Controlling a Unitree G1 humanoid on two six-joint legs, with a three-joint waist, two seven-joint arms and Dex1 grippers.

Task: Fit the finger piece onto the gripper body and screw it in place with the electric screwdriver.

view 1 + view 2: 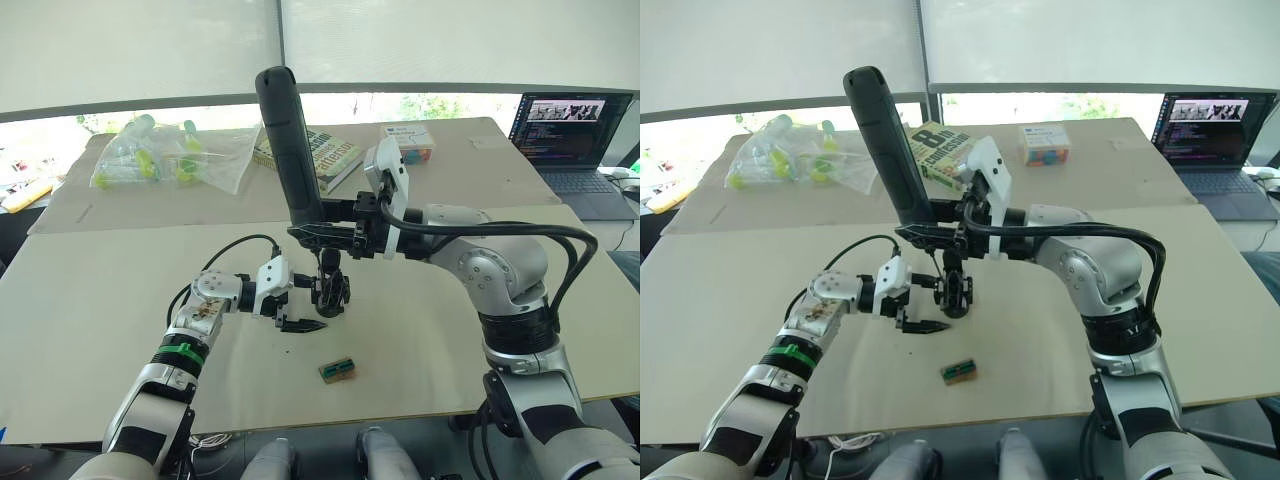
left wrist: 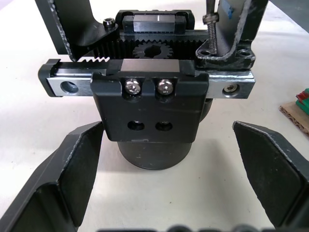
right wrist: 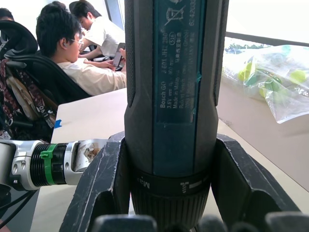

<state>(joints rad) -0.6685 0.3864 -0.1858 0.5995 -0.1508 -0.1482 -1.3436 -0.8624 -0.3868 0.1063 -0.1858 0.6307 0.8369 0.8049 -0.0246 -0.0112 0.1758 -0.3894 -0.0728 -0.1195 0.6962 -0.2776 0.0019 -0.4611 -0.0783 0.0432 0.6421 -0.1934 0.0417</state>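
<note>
The electric screwdriver (image 1: 290,140) stands nearly upright over the middle of the table, its rounded end up, with my right gripper (image 1: 325,236) shut on its lower handle (image 3: 169,96). Its thin bit (image 2: 211,26) reaches down onto the gripper body (image 1: 331,291), a black block with a toothed rail and two screws (image 2: 149,104). The bit tip rests at the base of a black piece, apparently the finger piece (image 2: 240,29), standing on one end of the rail. My left gripper (image 1: 303,306) is open, its fingers (image 2: 79,169) apart on either side of the body without touching it.
A small tan-and-green block (image 1: 338,370) lies near the table's front edge. On the far table lie a bag of yellow-green items (image 1: 165,155), a book (image 1: 325,155) and a colourful box (image 1: 410,140). A laptop (image 1: 572,125) is at the far right. People (image 3: 72,53) sit beyond.
</note>
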